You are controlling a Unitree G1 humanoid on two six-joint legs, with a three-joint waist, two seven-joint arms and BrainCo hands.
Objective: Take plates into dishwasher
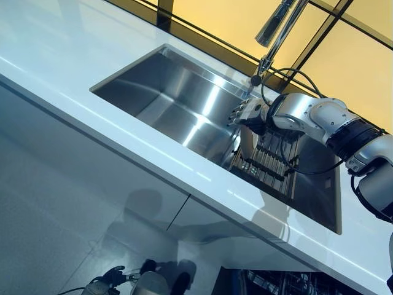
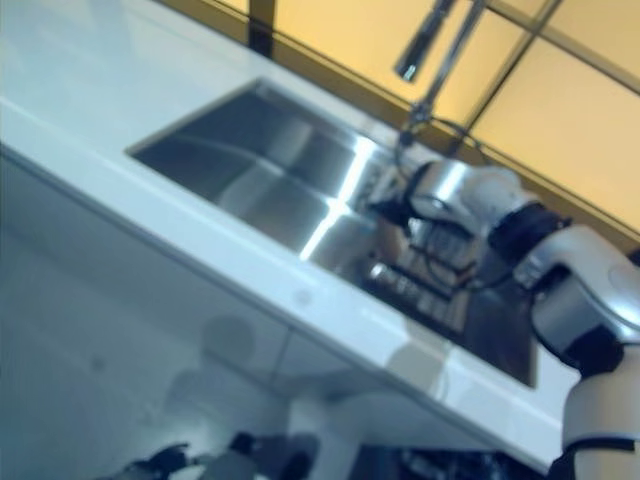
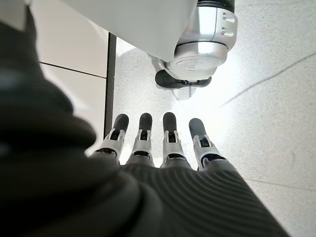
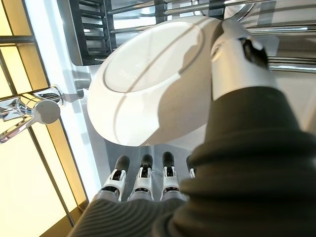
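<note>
Right hand (image 1: 244, 114) reaches into the sink (image 1: 159, 92), thumb and straight fingers spread around a white plate (image 4: 153, 81) over the rack (image 1: 270, 163), presumably for lifting out; left hand (image 3: 163, 143) hangs slack, empty.

- A plain white plate (image 4: 148, 84) is shown, marked only by a faint raised ring and faint lettering.
- The sink (image 1: 172, 92) is seen in brushed silver steel with bright streaks.
- A white worktop (image 1: 73, 43) is shown around it.
- A dark slatted rack (image 1: 270, 163) is seen inside the sink.
- The right hand (image 1: 245, 114) is shown in silver with dark tips.
- A yellow wall (image 1: 233, 18) is crossed by dark lines.
- The tap (image 1: 276, 24) is seen in shiny chrome.
</note>
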